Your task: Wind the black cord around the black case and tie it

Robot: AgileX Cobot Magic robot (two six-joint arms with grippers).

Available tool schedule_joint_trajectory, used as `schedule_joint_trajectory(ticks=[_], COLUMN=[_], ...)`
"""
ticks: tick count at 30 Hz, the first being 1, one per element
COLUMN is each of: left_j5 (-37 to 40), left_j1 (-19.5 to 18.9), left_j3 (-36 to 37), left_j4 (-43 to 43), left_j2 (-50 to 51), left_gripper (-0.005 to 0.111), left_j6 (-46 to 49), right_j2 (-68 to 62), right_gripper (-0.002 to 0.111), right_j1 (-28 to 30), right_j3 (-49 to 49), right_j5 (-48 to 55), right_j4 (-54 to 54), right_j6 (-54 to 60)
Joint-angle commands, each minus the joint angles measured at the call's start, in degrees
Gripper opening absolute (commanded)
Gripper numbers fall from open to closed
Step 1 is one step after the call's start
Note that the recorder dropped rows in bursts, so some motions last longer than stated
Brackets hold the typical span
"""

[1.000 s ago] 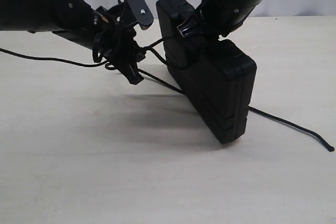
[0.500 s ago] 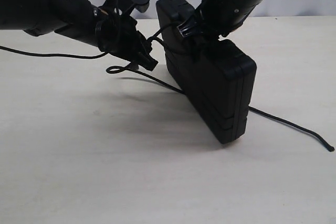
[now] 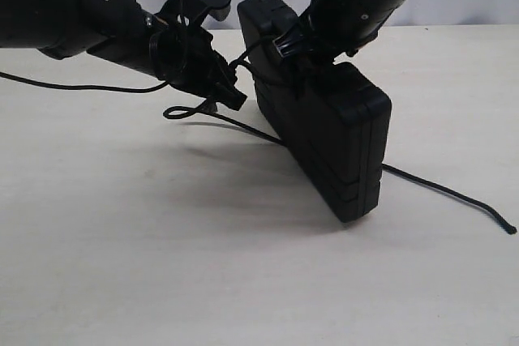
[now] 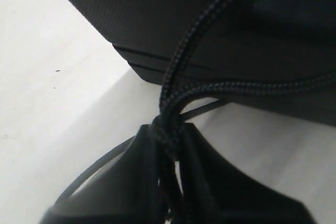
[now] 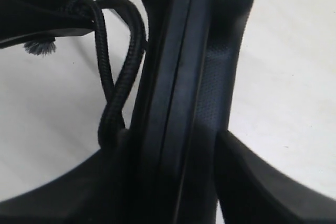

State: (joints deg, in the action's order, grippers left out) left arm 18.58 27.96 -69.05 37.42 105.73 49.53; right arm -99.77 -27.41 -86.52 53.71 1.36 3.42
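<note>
The black case (image 3: 332,135) stands on its edge on the table, tilted. My right gripper (image 3: 300,58) straddles its upper edge from above. In the right wrist view its jaws stand on either side of the case (image 5: 184,77), and a thin gap shows beside one finger (image 5: 236,156). The black cord (image 3: 438,190) runs under the case and trails off to the right. My left gripper (image 3: 231,95) is shut on the cord beside the case's left face. The pinched strands (image 4: 194,40) run from that gripper (image 4: 169,132) up across the case (image 4: 157,19). Two strands (image 5: 123,82) lie against the case.
A loop of cord (image 3: 182,111) hangs above the pale table (image 3: 162,241) under the left arm. A thin cable (image 3: 65,85) runs off to the left. The cord's free end (image 3: 509,229) lies at the right. A frayed tip (image 5: 39,48) shows beside the left gripper.
My left gripper rose and moved right toward the case with the cord, and is still moving slowly. The right jaws widened and the case shifted slightly left.
</note>
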Motion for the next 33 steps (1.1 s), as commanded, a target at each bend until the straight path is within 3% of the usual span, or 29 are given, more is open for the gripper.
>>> schedule_joint_trajectory(ticks=[1, 22, 33], left_j5=[0.4, 0.7, 10.1], left_j1=[-0.2, -0.2, -0.2], left_j3=[0.2, 0.2, 0.2], left_j4=[-0.8, -1.4, -0.2], left_j2=[0.1, 0.1, 0.1], left_gripper=[0.0, 0.0, 0.0], left_j6=[-0.3, -0.3, -0.3], right_j2=[0.6, 2.3, 2.3], right_gripper=[0.052, 0.051, 0.051], right_j1=[0.3, 0.3, 0.3], right_j3=[0.1, 0.0, 0.1], right_j5=[0.2, -0.5, -0.6], right_j4=[-0.7, -0.9, -0.9], right_j6=[0.8, 1.3, 1.3])
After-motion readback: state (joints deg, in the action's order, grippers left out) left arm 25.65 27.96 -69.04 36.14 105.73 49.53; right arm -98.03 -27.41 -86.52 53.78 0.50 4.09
